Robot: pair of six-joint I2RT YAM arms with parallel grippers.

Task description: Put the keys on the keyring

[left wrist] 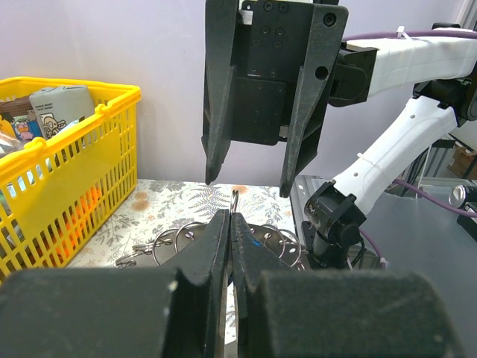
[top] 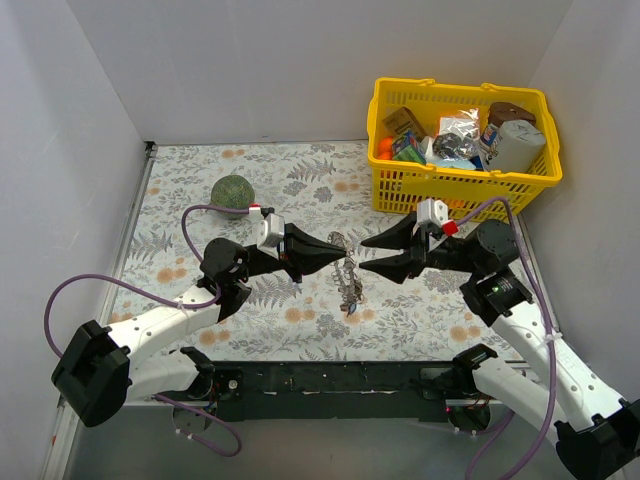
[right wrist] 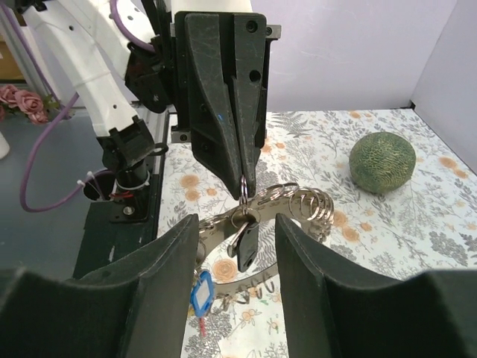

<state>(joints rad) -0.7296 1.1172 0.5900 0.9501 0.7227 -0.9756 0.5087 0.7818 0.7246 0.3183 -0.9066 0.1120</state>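
Floral desk [top: 200, 180], cut off at the near edge by the arm bases. At its far right corner, a yellow basket [top: 460, 186] crammed with packets (labels too small to read). Over the desk's middle, left claw [top: 334, 251] and right claw [top: 372, 256] tip to tip, almost meeting. Left claw pinched tight on a thin loop [right wrist: 244, 188]. Right claw parted to a middling gap, gripping nothing. Near the far left corner, a green ball [top: 232, 192]. Below the claw tips, at the desk's centre, the keyring [right wrist: 302, 203]: a tangle of grey rings, overlapping, hard to count. Strung from there toward the near edge, keys [top: 350, 288], a blur from above. From the right wrist: black-headed key [right wrist: 247, 243] hanging off the thin loop, blue-headed key [right wrist: 200, 292] low beside one finger, partly cut off. Thin loop and keyring join.
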